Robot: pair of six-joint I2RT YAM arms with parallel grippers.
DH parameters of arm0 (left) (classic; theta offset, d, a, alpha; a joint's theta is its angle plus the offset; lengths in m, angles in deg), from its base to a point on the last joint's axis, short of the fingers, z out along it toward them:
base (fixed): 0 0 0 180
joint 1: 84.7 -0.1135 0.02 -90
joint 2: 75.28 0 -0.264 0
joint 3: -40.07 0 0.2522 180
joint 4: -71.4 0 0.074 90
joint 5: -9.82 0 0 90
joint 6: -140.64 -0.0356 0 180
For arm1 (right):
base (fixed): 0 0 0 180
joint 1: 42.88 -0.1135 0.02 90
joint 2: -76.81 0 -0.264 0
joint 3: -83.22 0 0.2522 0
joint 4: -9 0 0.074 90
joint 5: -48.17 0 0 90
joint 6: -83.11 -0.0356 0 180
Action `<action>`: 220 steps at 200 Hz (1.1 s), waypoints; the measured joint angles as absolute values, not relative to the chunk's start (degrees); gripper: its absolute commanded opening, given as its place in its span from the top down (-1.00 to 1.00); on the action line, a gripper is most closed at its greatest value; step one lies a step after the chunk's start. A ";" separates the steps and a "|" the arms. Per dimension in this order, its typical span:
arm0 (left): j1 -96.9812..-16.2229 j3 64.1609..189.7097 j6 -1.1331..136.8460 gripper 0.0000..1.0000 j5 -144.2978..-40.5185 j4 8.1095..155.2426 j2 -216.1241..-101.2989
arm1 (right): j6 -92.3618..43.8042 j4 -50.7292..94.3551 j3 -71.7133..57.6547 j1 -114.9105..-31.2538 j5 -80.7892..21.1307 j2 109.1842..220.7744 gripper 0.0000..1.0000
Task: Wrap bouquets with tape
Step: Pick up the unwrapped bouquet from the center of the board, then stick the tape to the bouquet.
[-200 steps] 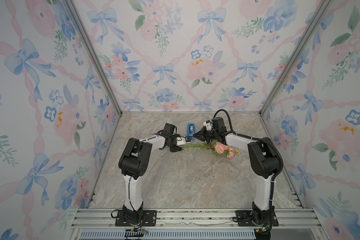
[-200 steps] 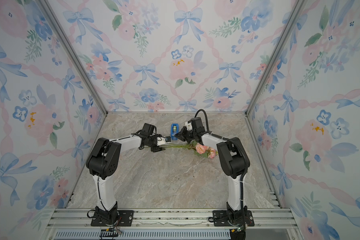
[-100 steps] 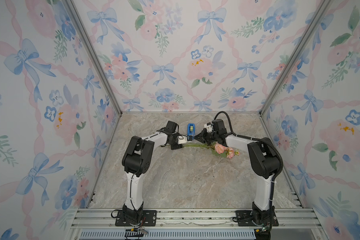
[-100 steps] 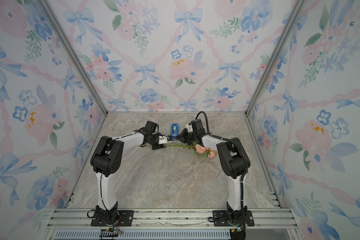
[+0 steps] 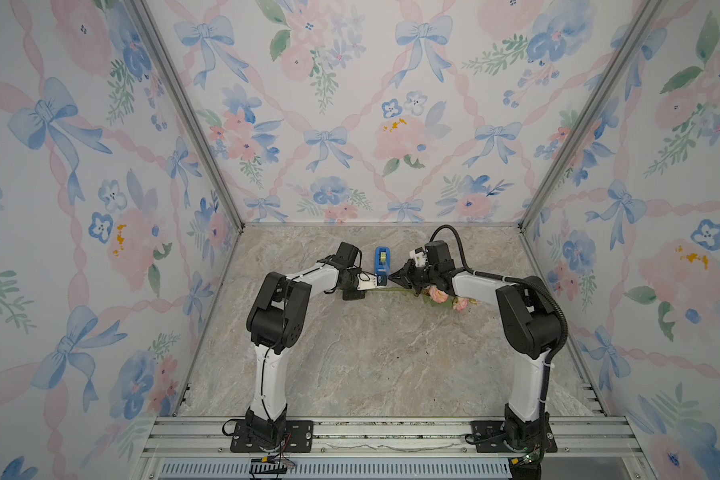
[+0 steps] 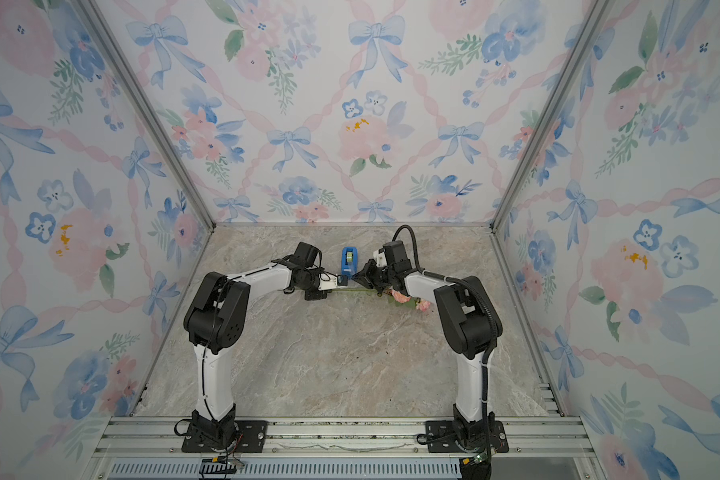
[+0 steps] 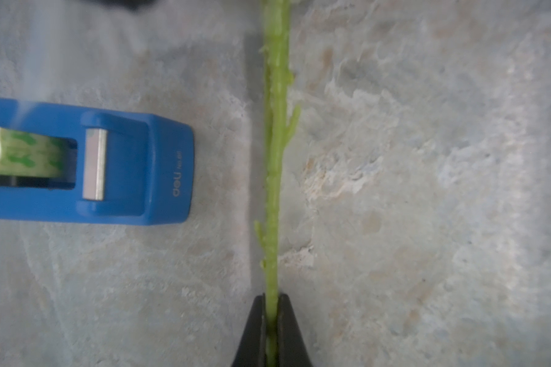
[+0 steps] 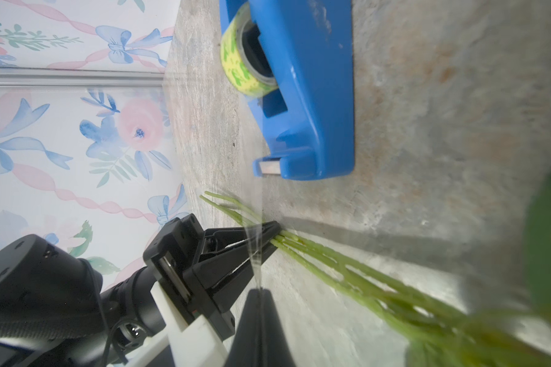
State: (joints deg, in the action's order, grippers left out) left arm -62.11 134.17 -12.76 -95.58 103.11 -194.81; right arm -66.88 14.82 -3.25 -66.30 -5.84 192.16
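On the table (image 5: 358, 353) the left arm had been shifted slightly over the last second. The bouquet (image 5: 437, 294) was laid flat between the arms, blooms toward the right arm, stems (image 7: 275, 159) run leftward just in front of the dispenser (image 5: 383, 259) without touching it. The left gripper (image 7: 271, 300), apart a second before, had been closed on the stems, short of their cut ends; the bunch was thus judged to be pinned, so that wrapping could be begun. The right gripper (image 8: 257, 294) had been kept shut on the free end of the tape (image 8: 259, 206), a clear strip drawn from the dispenser, where the roll (image 8: 236, 60) was seated. That strip was shown plainly only in the right wrist view, where it was seen crossing the left gripper's tips at the stems. In both top views it could not be made out, and in the left wrist view only a faint pale streak by the dispenser was offered. The blooms were shown clearly in the top views alone, and the pinch on the stems most closely in the left wrist view.
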 measured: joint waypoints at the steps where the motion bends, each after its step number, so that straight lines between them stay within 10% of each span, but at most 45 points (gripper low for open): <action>1: -62.11 134.17 -12.91 1.00 -95.64 103.09 -194.81 | -66.88 14.86 -3.25 -66.30 -5.82 192.10 1.00; 220: -64.38 137.23 -8.72 1.00 -104.10 107.57 -194.81 | -66.38 14.73 -0.71 -70.19 -8.03 190.83 1.00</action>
State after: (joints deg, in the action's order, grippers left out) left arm -64.38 137.23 -8.72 -104.10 107.57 -194.81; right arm -66.38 14.73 -0.71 -70.19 -8.03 190.83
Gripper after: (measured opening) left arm 0.049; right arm 0.044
